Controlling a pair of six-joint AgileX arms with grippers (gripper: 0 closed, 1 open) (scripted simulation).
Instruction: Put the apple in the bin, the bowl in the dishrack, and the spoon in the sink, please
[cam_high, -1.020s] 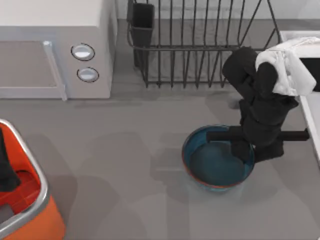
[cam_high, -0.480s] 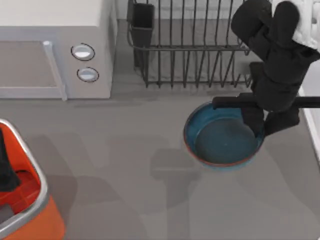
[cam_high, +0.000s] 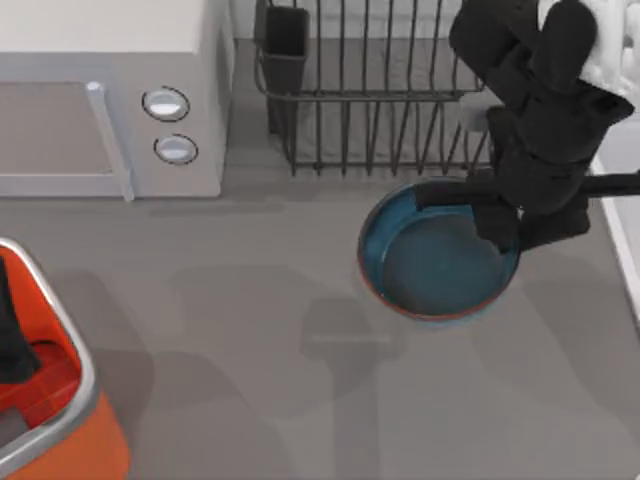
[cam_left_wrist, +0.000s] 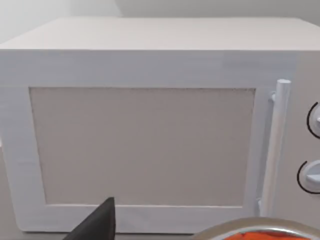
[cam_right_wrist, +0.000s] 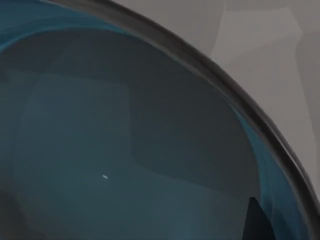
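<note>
The right gripper (cam_high: 510, 235) sits at the right side of the table, just in front of the dishrack (cam_high: 390, 90), with its fingers pinched on the right edge of the bowl (cam_high: 430, 265). The bowl hangs clear of the table, its shadow falling apart from it, lower and to the left on the grey table (cam_high: 250, 330). Its far rim overlaps the near bars of the dishrack in the top view, so it is just beside the rack and not inside it. From the right wrist view the blue inside of the bowl (cam_right_wrist: 125, 150) and its dark rim curve across, with a dark fingertip (cam_right_wrist: 255, 220) against the inner wall.

The dishrack stands at the far side, its dark cup at the left corner, to the right of the microwave (cam_high: 110, 100). A strip of the sink (cam_high: 625, 230) runs along the right edge (pale rim, just beyond the arm).

The left arm is parked at the near left over the bin (cam_high: 70, 420), a dark part of it showing inside the orange box; whether its fingers are open I cannot tell. In the left wrist view the microwave (cam_left_wrist: 145, 125) faces the camera, with the bin's silver rim (cam_left_wrist: 250, 227) below it.
</note>
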